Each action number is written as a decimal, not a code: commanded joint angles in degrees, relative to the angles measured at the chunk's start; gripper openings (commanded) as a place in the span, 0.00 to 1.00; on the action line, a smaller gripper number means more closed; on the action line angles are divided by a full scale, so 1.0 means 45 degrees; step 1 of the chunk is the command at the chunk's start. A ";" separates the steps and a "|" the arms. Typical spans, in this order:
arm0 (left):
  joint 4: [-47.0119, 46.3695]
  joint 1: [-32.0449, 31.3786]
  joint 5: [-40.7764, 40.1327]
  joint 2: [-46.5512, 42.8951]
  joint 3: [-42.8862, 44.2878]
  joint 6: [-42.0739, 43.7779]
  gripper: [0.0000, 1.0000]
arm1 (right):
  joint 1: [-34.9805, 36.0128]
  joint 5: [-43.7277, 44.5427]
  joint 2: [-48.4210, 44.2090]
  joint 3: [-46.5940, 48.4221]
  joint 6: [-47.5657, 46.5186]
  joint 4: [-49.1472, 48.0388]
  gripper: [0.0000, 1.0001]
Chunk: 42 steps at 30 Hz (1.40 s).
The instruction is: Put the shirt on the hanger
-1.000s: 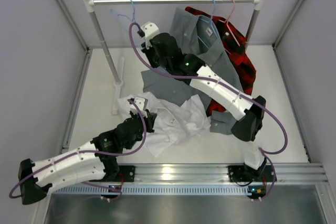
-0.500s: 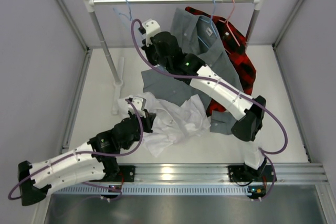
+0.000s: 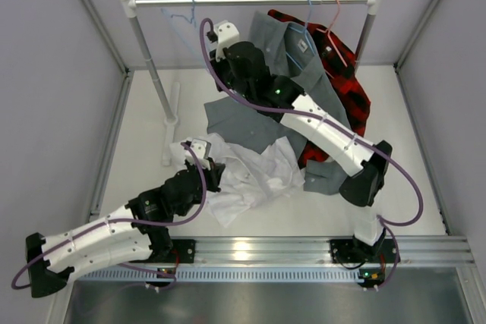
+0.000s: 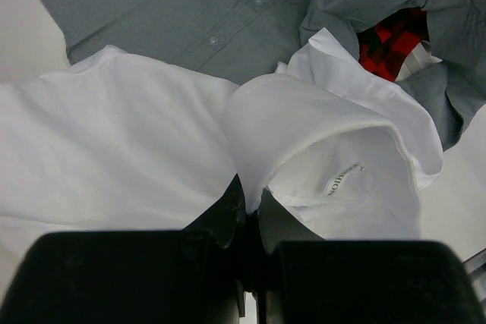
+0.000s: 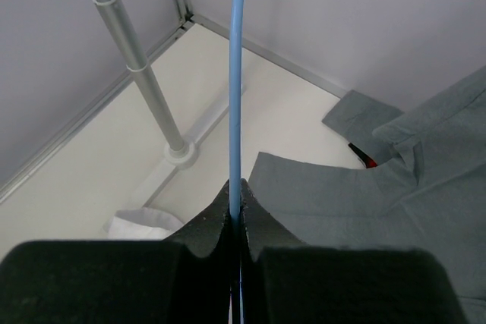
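White thin-fabric collared shirt (image 3: 254,176) lies crumpled on white table (image 3: 144,138), touching grey collared shirt (image 3: 243,123), left gripper (image 4: 247,204) pinched on its collar; right gripper (image 5: 237,201) clamps thin light-blue wire hanger (image 5: 238,73) near left end of silver rail (image 3: 250,1).

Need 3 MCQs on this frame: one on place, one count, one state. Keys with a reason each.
1. Where is the plain white collared shirt?
A) crumpled on the white table
B) hanging in the air
C) on the floor

2. How many shirts are in view?
A) two
B) three
C) four

3. The right gripper is:
A) open
B) shut on the thin light-blue wire hanger
C) shut on a sleeve

Key:
1 A: it lies heaped on the table, its collar pinched by the left gripper.
2 B: the white one, a grey collared shirt and a red-and-black plaid shirt.
3 B: the right wrist view shows the wire clamped between closed fingers.
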State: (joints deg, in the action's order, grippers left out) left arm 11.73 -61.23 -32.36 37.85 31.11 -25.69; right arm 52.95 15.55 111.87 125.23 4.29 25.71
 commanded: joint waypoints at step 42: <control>-0.1082 0.3919 0.3205 0.6060 0.3377 -0.1322 0.00 | -0.0223 -0.4392 -1.7261 -1.4762 0.3030 0.4574 0.00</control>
State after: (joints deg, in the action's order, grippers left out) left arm 11.90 -44.69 -22.98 63.07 42.54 -31.07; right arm 52.40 0.16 36.84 59.86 15.35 42.50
